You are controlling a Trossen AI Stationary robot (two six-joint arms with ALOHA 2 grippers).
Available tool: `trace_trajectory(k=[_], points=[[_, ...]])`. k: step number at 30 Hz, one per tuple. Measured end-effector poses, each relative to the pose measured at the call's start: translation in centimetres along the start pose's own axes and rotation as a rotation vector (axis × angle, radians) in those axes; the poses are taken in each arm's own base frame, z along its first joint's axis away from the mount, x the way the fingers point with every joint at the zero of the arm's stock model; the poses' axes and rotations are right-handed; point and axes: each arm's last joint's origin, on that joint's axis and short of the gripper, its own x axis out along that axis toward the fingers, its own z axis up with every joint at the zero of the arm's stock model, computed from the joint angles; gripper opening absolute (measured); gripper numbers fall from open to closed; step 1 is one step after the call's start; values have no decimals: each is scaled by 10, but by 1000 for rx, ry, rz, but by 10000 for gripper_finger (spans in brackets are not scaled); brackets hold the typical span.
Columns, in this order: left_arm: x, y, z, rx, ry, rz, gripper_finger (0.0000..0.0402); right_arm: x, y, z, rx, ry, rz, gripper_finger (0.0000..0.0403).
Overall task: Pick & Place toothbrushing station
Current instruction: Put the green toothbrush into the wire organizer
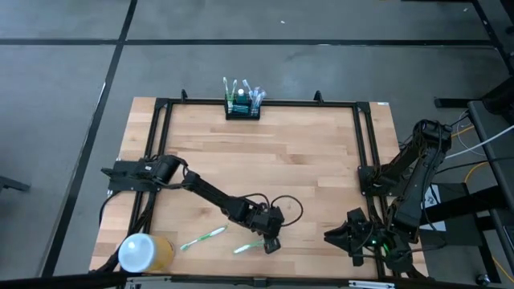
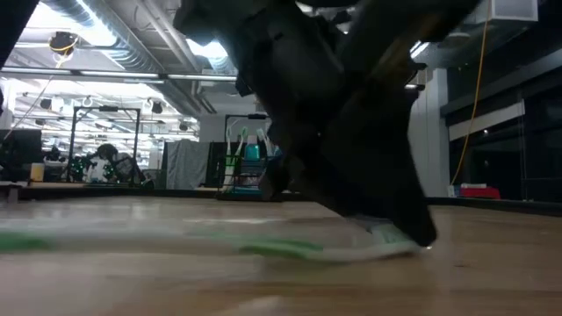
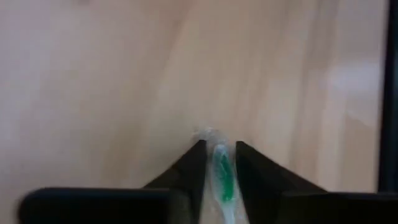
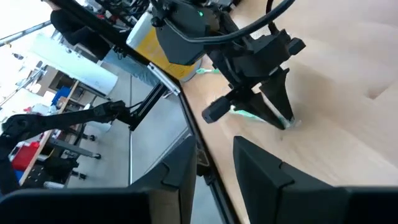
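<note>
While down, left gripper point(image 1: 271, 245) straddles toothbrush point(image 3: 222, 177)

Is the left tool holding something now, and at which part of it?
The left tool has a green toothbrush between its fingers, near one end of it. Whether it already grips firmly cannot be told. The right tool holds nothing.

Pale striped wooden table point(image 1: 305, 160), black rack point(image 1: 242, 111) with green and clear brushes, two green-and-clear toothbrushes point(image 1: 202, 238), white-and-yellow cylinder point(image 1: 144, 252), dark arms, grey floor point(image 1: 64, 96) with black lines
</note>
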Motion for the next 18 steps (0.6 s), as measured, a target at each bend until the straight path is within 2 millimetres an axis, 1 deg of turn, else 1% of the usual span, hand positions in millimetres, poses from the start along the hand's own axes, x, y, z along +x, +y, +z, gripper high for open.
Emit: trace_trajectory(k=[3,7,9,10,14,16,18], points=[[-1,5,5,-25,-39,38,20,0,-1,1,-1,-27,-8,110],[-6,14,17,-68,-130,126,3,0,-3,2,-17,-57,-16,110],[-15,22,29,-87,-198,195,3,0,-5,2,-36,-76,-27,110],[-21,25,38,-103,-253,217,3,0,-7,3,-48,-90,-35,110],[-57,42,76,-135,-445,342,2,-4,-17,5,-80,-196,-63,103],[-83,52,94,-133,-536,429,2,-6,-29,4,-82,-261,-63,95],[-113,61,113,-135,-635,499,2,-7,-42,2,-76,-282,-60,88]])
